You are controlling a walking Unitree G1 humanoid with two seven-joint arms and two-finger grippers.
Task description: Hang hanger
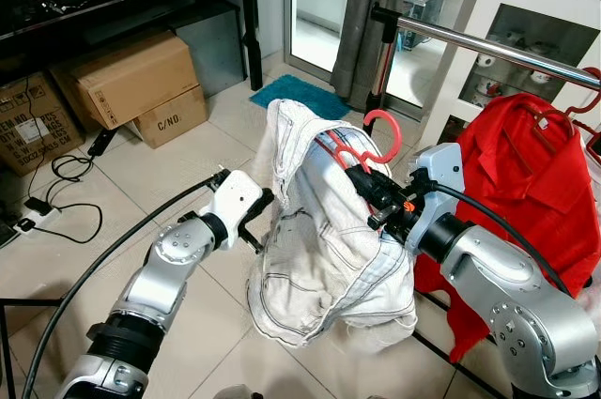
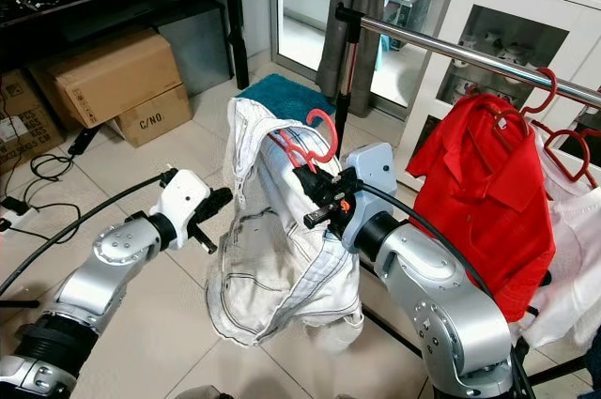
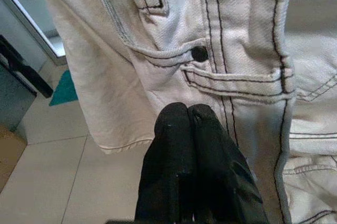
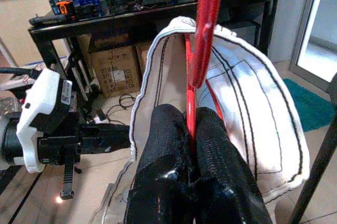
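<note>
Red hanger with a pale garment, held up short of the clothes rail.

The red hanger [image 1: 368, 147] is thin plastic with a curved hook on top, and a cream garment [image 1: 324, 239] with dark stitching, a pocket and a black button drapes from it in loose folds over the tiled floor [image 1: 216, 136]. It hangs below and in front of the metal rail [image 1: 488, 46], where a red shirt [image 1: 526, 174] already hangs. My right claw [image 4: 190, 129] pinches the hanger just under its hook, forearm angled up toward the rail. My left claw [image 3: 188, 124], fingers pressed together, points at the garment's side, arm stretched forward.
</note>
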